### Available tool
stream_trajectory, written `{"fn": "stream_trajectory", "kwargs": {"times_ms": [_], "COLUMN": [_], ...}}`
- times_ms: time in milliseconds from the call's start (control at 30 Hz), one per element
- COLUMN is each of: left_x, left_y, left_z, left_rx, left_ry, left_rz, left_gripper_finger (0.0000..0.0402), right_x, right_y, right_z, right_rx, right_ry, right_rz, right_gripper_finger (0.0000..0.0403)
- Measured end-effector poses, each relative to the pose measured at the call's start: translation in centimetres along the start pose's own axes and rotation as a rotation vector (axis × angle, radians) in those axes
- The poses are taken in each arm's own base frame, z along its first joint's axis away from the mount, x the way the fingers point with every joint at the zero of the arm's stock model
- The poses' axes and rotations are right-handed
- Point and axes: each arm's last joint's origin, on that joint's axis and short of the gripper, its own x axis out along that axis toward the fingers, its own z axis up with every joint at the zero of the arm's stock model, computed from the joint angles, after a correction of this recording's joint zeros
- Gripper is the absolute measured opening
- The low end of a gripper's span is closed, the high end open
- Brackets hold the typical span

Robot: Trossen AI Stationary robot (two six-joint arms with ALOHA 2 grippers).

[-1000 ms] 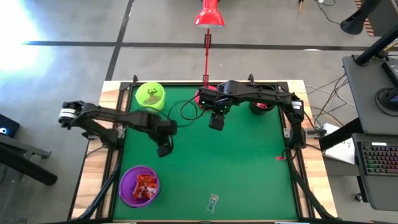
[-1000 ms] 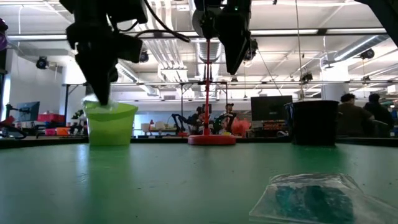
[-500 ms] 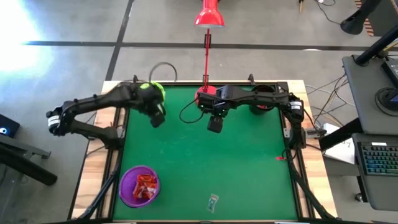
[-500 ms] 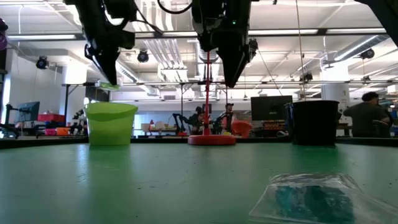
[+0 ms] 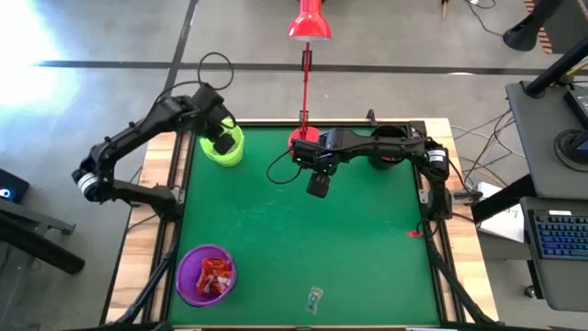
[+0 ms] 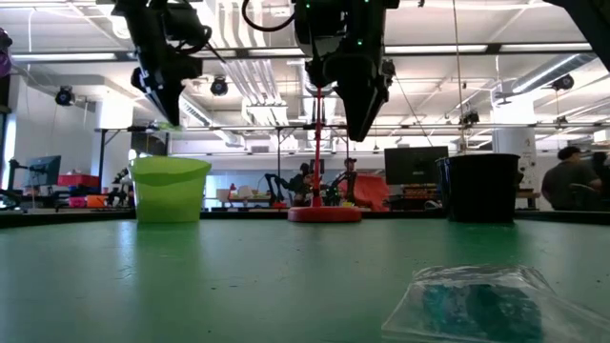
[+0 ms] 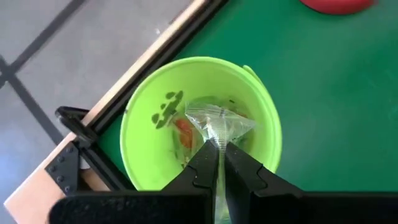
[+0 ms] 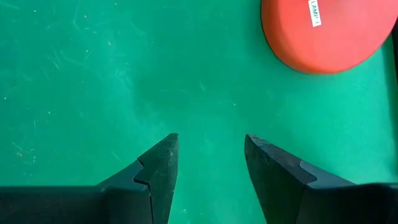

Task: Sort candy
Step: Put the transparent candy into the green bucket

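Step in hand: drop-off of one clear greenish candy (image 7: 219,121) into the lime-green cup (image 5: 223,147), as judged from the pose.
Left claw (image 7: 219,163): hung directly above the lime-green cup at the far left corner of the surface (image 5: 303,239); fingers pressed together, pinching the wrapper's edge.
Held candy: dangled inside the cup's rim line in the left wrist view, not yet released; in the low view seen as a greenish scrap (image 6: 167,125) above the cup (image 6: 170,189).
Cup contents: a few sweets already at the bottom, one orange-red piece (image 7: 183,132) visible.
Right claw (image 8: 210,163): hovered over bare green near the far edge, beside the red lamp base (image 8: 326,31); fingers spread, nothing between them.
Remaining candy: one greenish wrapped piece (image 5: 315,296) lying near the front edge; one small red piece (image 5: 415,233) by the right edge.
Purple cup (image 5: 206,274): front left corner, red-wrapped sweets inside.
Black cup (image 6: 479,186): far right area, contents hidden.
Next move (judgement): spread the left fingers so the piece falls into the cup, then lift clear without knocking the rim.
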Motion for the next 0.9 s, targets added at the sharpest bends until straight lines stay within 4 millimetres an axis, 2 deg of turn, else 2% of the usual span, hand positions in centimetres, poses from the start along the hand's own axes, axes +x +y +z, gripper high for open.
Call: {"fn": "stream_trajectory", "kwargs": {"times_ms": [133, 400, 667, 900], "left_x": [-0.1, 0.2, 0.3, -0.7], "left_y": [0.3, 0.4, 0.3, 0.1], "left_z": [0.6, 1.9, 0.8, -0.3], "left_rx": [0.045, 0.067, 0.076, 0.071], "left_ry": [0.032, 0.044, 0.135, 0.124], "left_rz": [-0.033, -0.020, -0.027, -0.049], "left_gripper_finger": [0.0010, 0.0064, 0.0106, 0.0114], "right_x": [0.0, 0.0, 0.1, 0.7], "right_y": [0.1, 0.1, 0.1, 0.9], "right_z": [0.0, 0.0, -0.1, -1.0], "right_rx": [0.004, 0.023, 0.045, 0.096], "right_ry": [-0.002, -0.003, 0.011, 0.085], "right_rz": [0.001, 0.002, 0.003, 0.009], "right_gripper_finger": [0.0178, 0.0178, 0.0178, 0.0178]}}
